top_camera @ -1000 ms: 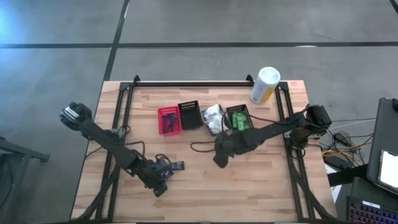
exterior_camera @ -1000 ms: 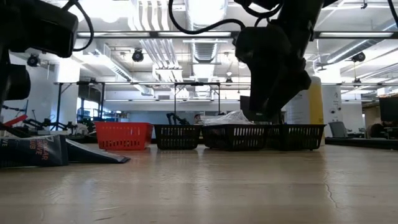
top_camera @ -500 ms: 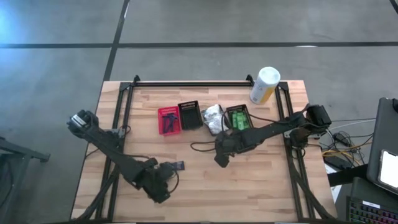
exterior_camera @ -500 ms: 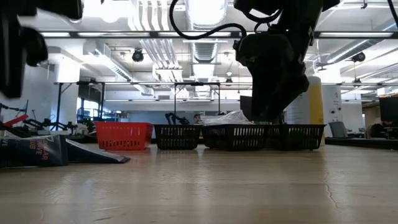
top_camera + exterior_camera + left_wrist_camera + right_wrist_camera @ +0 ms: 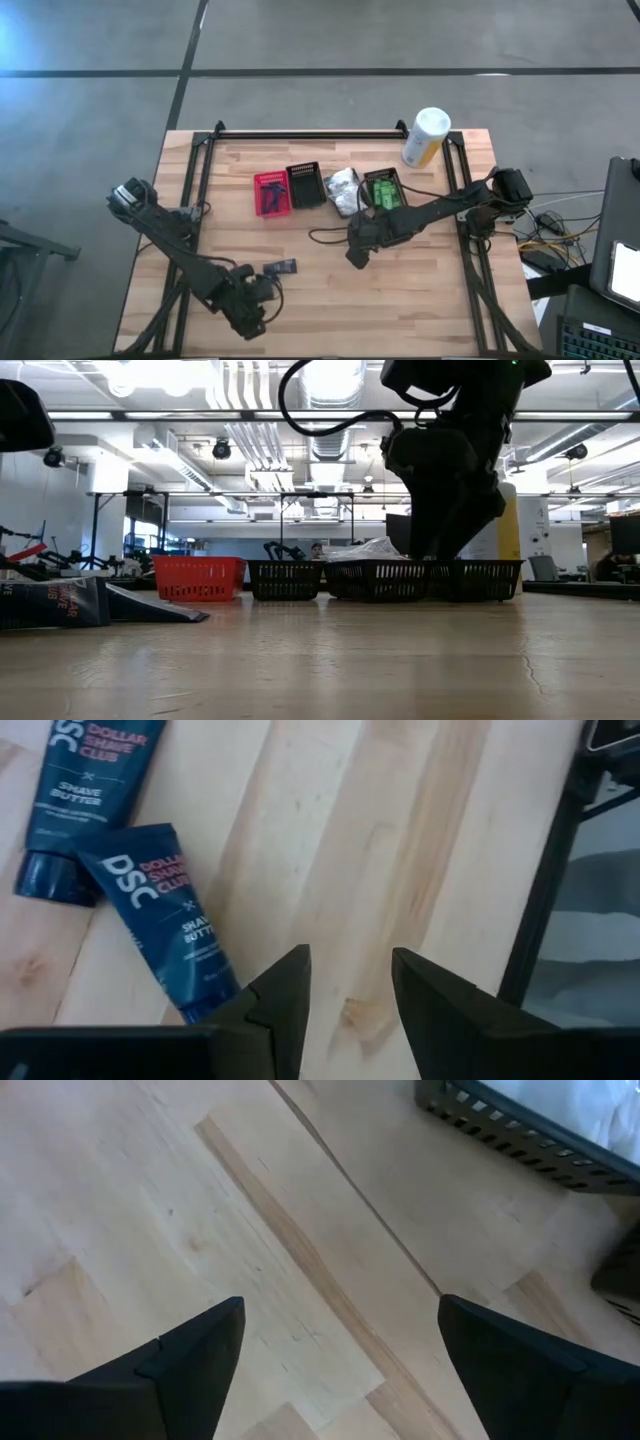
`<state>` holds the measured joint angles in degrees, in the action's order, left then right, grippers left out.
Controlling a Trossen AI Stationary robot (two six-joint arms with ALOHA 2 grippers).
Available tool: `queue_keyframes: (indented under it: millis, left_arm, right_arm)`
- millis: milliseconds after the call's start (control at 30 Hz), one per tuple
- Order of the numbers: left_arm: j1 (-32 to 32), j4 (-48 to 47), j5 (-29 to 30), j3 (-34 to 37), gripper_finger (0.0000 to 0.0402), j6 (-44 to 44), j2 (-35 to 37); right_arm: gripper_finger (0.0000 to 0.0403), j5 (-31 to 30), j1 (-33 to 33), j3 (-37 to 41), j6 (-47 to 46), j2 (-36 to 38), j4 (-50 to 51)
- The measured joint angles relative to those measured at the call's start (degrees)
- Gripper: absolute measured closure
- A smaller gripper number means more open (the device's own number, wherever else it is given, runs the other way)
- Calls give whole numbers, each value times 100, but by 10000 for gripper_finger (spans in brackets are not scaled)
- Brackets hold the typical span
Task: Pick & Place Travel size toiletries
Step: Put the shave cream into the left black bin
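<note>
The left claw [image 5: 262, 298] has drawn back from the tubes [image 5: 280, 267].

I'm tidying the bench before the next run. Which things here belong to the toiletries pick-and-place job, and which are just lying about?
Job:
- two dark blue shave butter tubes, lying loose
- green packets in a black basket
- white wrapped bundles
- red basket
- small black basket

Lying about:
- white-and-yellow canister
- laptop beside the table

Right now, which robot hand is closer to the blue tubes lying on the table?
Left. The left gripper hangs just beside the blue tubes, while the right gripper is farther off toward the baskets.
</note>
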<state>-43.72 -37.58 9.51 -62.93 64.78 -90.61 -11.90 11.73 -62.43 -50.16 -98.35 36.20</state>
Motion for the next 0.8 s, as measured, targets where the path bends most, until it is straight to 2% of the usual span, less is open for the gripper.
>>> queue_keyframes:
  millis: [167,500,600,800]
  left_arm:
    - [0,-130,72,38,232,2,-2]
    - [0,-460,851,64,115,-87,-2]
    - [0,-453,862,146,107,-84,-5]
    - [5,-455,853,472,120,279,-7]
  right_arm:
    - [95,0,0,0,1,0,-60]
    - [122,-4,0,0,9,0,-78]
    - [129,-7,-1,0,23,0,-76]
    - [140,-96,-2,8,17,0,-81]
